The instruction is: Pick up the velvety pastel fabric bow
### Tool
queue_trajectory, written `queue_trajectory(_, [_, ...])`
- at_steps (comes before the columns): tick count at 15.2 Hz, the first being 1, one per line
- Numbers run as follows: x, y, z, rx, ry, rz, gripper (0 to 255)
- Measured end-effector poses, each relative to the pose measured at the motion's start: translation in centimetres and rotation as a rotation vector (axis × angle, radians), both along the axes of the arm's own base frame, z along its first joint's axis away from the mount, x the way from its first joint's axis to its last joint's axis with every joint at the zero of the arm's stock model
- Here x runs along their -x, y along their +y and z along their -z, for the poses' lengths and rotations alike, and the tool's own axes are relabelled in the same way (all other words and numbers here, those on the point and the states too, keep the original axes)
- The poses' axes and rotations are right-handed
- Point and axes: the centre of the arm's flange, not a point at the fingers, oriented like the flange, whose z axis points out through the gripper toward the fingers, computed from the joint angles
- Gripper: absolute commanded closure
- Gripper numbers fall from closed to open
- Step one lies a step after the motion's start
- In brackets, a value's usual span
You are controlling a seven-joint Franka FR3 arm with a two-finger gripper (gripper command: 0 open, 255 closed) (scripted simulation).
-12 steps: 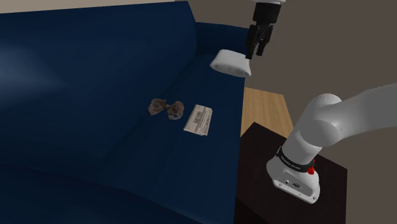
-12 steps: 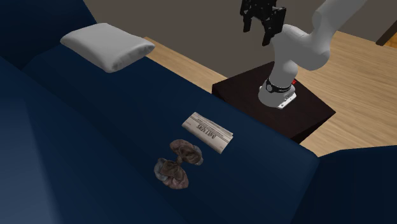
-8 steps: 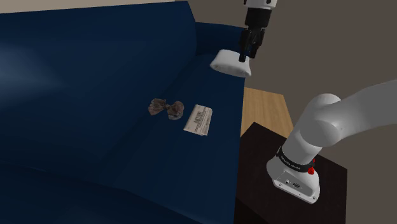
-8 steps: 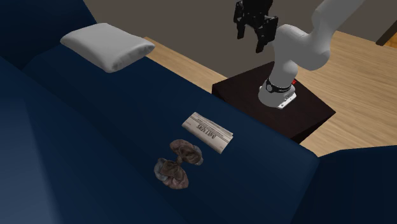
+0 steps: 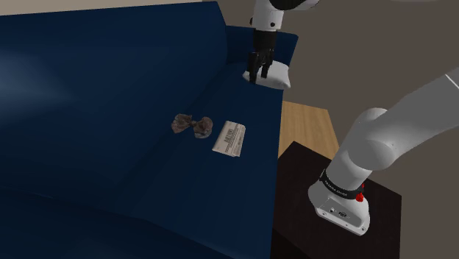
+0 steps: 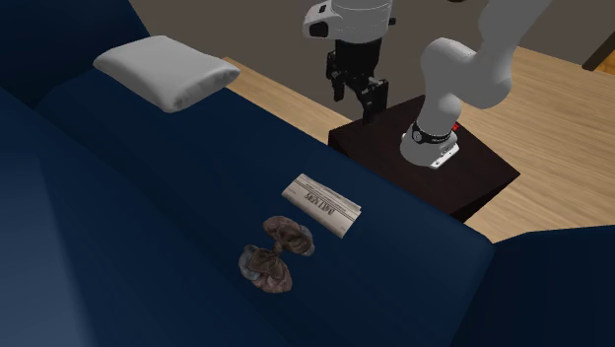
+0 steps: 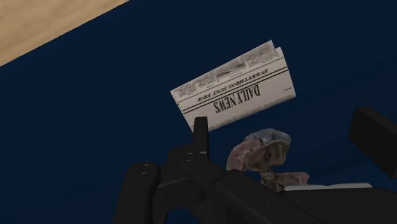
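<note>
hand (image 6: 356, 102) released, black fingers standing apart, up in the air well apart from the bow (image 6: 277, 253). bow, mottled brown-grey, lies flat on dark blue sofa seat (image 6: 148, 197), just beside folded newspaper (image 6: 321, 205), on its backrest side. white pillow (image 6: 168, 69) at seat's end.

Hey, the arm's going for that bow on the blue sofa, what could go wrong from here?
The folded newspaper lies close beside the bow, so the open hand could catch the paper coming down. The bow looks soft and lumpy on the sofa cushion, so the fingers might pinch just one lobe and drop it.
</note>
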Motion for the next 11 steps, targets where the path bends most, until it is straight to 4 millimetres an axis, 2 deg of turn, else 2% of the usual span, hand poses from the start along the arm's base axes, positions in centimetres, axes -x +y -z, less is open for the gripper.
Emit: queue_trajectory(11, [-10.6,3.4,9.3,0.018,0.02,-0.134,0])
